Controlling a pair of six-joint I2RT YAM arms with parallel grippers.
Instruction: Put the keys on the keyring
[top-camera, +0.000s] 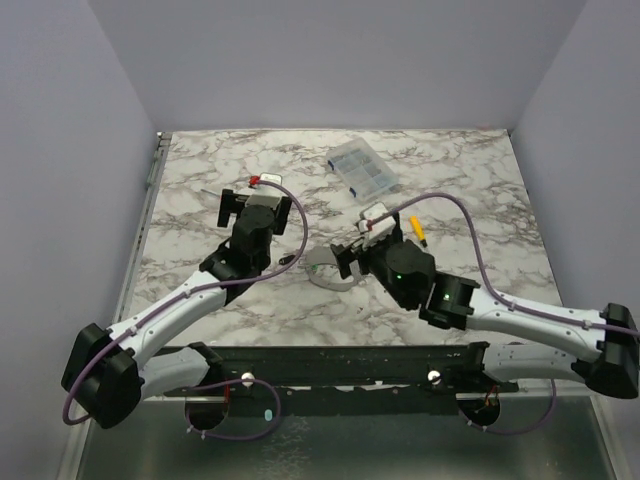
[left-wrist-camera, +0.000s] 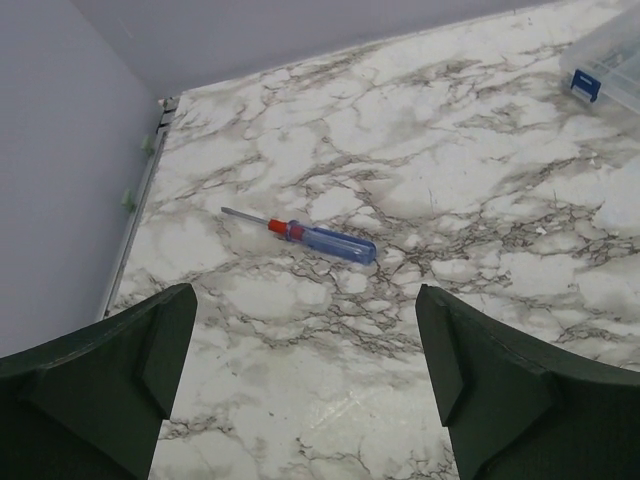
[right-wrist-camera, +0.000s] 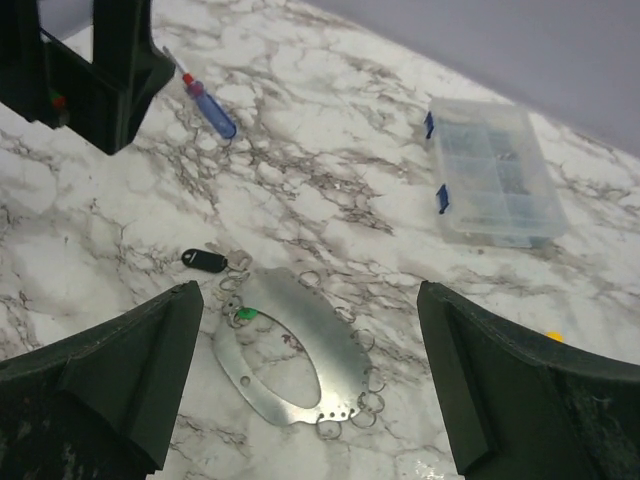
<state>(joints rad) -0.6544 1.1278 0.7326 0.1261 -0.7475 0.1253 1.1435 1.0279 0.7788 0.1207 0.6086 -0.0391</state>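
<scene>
table (right-wrist-camera: 330, 180): glossy marble-look | keyring plate (right-wrist-camera: 290, 320): matt silvery metal | box (right-wrist-camera: 495, 170): clear plastic | screwdriver (left-wrist-camera: 335, 243): translucent plastic handle

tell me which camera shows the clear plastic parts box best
Right wrist: the whole clear box is in frame, near enough to show its blue latches and compartments. Top external shows the box whole but small. Left wrist catches only one corner at the picture's edge.

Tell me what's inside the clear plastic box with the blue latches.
Through the lid of the box, rows of compartments holding small greyish bits show. What the bits are cannot be told; the plastic blurs them.
</scene>
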